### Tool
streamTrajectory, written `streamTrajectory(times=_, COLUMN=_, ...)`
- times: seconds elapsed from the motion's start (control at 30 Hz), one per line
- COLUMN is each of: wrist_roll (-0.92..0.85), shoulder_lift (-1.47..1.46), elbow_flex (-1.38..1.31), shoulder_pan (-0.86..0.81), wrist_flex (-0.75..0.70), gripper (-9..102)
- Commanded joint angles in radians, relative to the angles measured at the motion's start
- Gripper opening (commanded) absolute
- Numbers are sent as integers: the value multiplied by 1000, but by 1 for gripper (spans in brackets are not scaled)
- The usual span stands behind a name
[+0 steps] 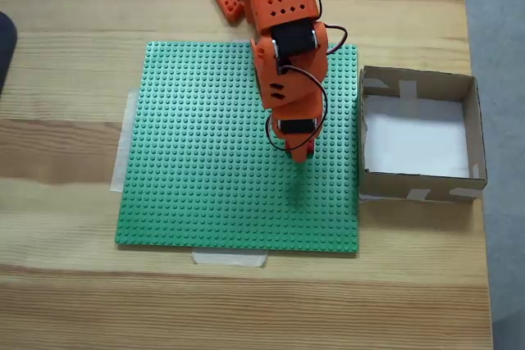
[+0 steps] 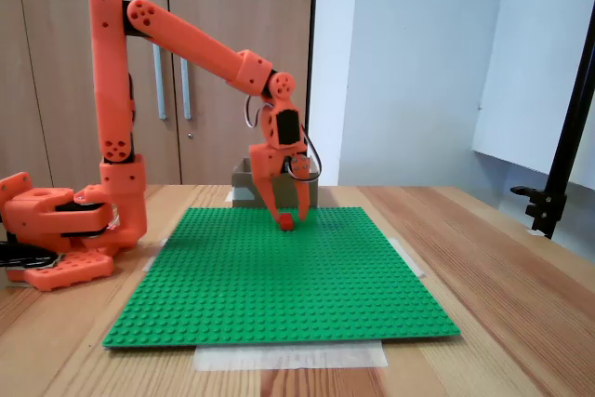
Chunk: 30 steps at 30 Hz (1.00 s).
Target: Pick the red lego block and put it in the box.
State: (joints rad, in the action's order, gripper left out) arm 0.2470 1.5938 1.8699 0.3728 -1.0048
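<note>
Over the green studded baseplate [image 1: 205,170], right of centre as seen from above, the orange arm [image 2: 186,39] reaches down with its end effector [image 1: 300,156] pointing at the plate. Side-on fixed view: end effector [image 2: 287,218] tips spread in a narrow V, one finger on each side of the red lego block [image 2: 286,221]. Block sits between the fingertips, at the plate surface, resting on the studs. Fingers are still closing on the block, so the end effector is not yet closed onto it. From above the block is hidden under the wrist and fingers.

Baseplate [image 2: 279,276] lies flat on the wooden counter [image 1: 66,161], held by pale tape strips at its left and near edges in the view from above. Arm base [image 2: 56,230] stands on the counter beside the plate, at left in the side-on view, at the top edge in the view from above.

Box [image 1: 420,133]: brown cardboard, white floor, pale tape patches on walls, standing on the counter just beside the plate's right edge seen from above. Nothing visible inside it. Side-on view shows the box [image 2: 240,183] behind the end effector, mostly covered by it.

Background, side-on: wooden cabinet doors [image 2: 214,44], pale wall, black stand [image 2: 567,137] at right.
</note>
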Motion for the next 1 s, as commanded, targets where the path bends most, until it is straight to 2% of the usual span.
streamTrajectory(times=0.0, wrist_roll=-6, shoulder_lift=5, elbow_flex=-5, shoulder_pan=0, wrist_flex=6, gripper=18)
streamTrajectory(times=0.6, wrist_roll=-32, shoulder_lift=18, elbow_flex=2, shoulder_pan=-2, wrist_flex=9, gripper=8)
streamTrajectory(times=0.97, wrist_roll=-35, shoulder_lift=60, elbow_flex=-17, shoulder_pan=-8, wrist_flex=-21, gripper=6)
